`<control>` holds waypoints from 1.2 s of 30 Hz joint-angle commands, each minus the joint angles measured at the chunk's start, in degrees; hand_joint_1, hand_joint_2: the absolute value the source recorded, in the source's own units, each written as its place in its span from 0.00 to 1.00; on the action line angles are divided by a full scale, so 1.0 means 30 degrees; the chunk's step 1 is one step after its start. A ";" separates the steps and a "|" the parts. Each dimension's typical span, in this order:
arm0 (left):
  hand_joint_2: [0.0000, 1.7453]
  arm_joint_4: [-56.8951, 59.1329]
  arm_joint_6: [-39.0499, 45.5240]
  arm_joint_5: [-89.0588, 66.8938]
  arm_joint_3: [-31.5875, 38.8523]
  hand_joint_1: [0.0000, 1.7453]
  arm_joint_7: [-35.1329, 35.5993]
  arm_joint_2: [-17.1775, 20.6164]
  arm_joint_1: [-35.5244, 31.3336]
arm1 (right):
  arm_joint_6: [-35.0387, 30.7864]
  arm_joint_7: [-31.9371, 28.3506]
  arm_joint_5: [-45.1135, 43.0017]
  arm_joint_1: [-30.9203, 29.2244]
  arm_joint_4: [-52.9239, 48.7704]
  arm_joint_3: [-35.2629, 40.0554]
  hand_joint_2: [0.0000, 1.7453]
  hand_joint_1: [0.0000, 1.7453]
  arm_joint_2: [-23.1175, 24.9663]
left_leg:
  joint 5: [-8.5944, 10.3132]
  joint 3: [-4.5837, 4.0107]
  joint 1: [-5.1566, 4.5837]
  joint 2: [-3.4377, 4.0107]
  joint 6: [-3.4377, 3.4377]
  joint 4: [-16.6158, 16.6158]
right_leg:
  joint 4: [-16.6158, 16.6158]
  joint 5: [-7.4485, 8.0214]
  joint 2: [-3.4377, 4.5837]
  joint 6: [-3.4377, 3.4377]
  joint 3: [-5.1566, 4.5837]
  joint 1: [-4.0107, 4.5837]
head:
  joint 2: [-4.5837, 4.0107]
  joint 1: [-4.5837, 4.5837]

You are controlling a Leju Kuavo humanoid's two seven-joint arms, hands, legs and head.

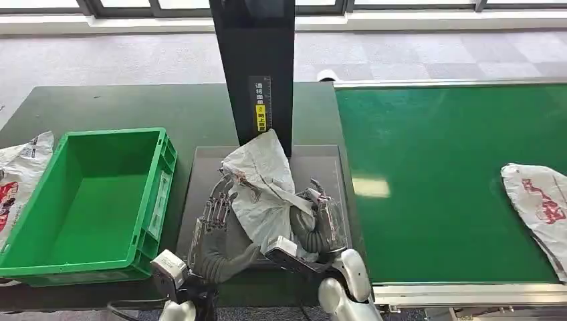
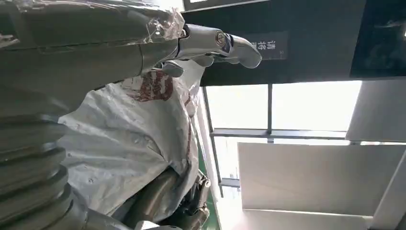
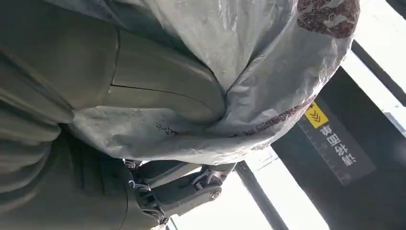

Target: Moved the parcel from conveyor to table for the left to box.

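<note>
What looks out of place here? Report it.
The grey parcel stands crumpled on end on the dark tray, leaning against the black post, gripped by the right hand. Another parcel lies on the table beside the green box.

Dark green table (image 1: pixel 120 103): green crate (image 1: pixel 93 200) just left of left hand (image 1: pixel 217 227); grey tray (image 1: pixel 321 164) under both hands; white bag (image 1: pixel 17 177) at far left edge. Green conveyor (image 1: pixel 441 174) right of right hand (image 1: pixel 321 221), carrying white parcel (image 1: pixel 538 200) well apart.
</note>
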 commanded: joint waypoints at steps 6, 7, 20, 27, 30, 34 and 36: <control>1.00 0.0677 -0.0077 -0.0041 0.0903 0.00 0.0072 0.0438 -0.0416 | 0.0344 0.0709 0.0571 -0.1213 0.2829 0.0480 1.00 1.00 -0.0600 | 0.0012 0.0031 0.0014 0.0034 -0.0005 -0.0034 | -0.0039 0.0024 0.0024 -0.0021 0.0023 0.0018 | 0.0000 0.0000; 1.00 0.0714 -0.0118 -0.0070 0.0909 0.00 0.0072 0.0423 -0.0429 | 0.0370 0.0807 0.0670 -0.1297 0.3100 0.0464 1.00 1.00 -0.0603 | 0.0006 0.0028 0.0010 0.0026 -0.0003 -0.0023 | -0.0026 0.0015 0.0019 -0.0015 0.0021 0.0012 | 0.0000 -0.0007; 1.00 0.0278 0.0108 -0.0187 0.0917 0.00 0.0072 0.0355 0.0092 | -0.0292 0.5383 0.1683 -0.1335 0.4594 -0.3169 0.00 0.00 -0.1912 | 0.0025 0.0040 0.0004 -0.0051 0.0003 -0.0046 | -0.0056 0.0013 -0.0059 -0.0013 0.0051 0.0009 | 0.0000 -0.0007; 1.00 0.0209 0.0131 -0.0181 0.0935 0.00 0.0072 0.0393 0.0329 | -0.0500 0.5080 0.1788 -0.0424 0.3114 -0.4391 0.00 0.00 -0.1830 | 0.0016 0.0048 0.0008 -0.0027 0.0002 -0.0058 | -0.0073 0.0017 -0.0040 -0.0029 0.0055 0.0014 | 0.0000 0.0000; 1.00 0.0336 0.0290 -0.0188 0.0932 0.00 0.0072 0.0344 0.0247 | -0.2097 0.4283 0.1876 0.0023 0.1832 -0.4478 0.00 0.00 -0.1430 | 0.0003 0.0023 0.0002 -0.0017 0.0000 -0.0028 | -0.0034 0.0006 -0.0028 -0.0023 0.0018 0.0007 | 0.0000 0.0000; 1.00 0.0327 0.0499 -0.0080 0.0830 0.00 0.0072 0.0388 0.0268 | -0.2660 0.0344 0.1840 0.1183 -0.2740 -0.7192 1.00 0.00 0.0455 | 0.0008 0.0026 0.0004 -0.0006 -0.0002 -0.0040 | -0.0043 0.0013 -0.0020 -0.0031 0.0011 0.0012 | 0.0000 -0.0007; 1.00 0.0446 0.0547 -0.0087 0.0765 0.00 0.0072 0.0368 0.0227 | -0.2660 -0.0852 0.0624 0.1470 -0.4752 -0.7731 1.00 0.00 0.0532 | 0.0000 -0.0016 -0.0021 -0.0015 0.0002 -0.0002 | 0.0016 -0.0007 -0.0024 -0.0015 -0.0039 -0.0016 | 0.0000 -0.0007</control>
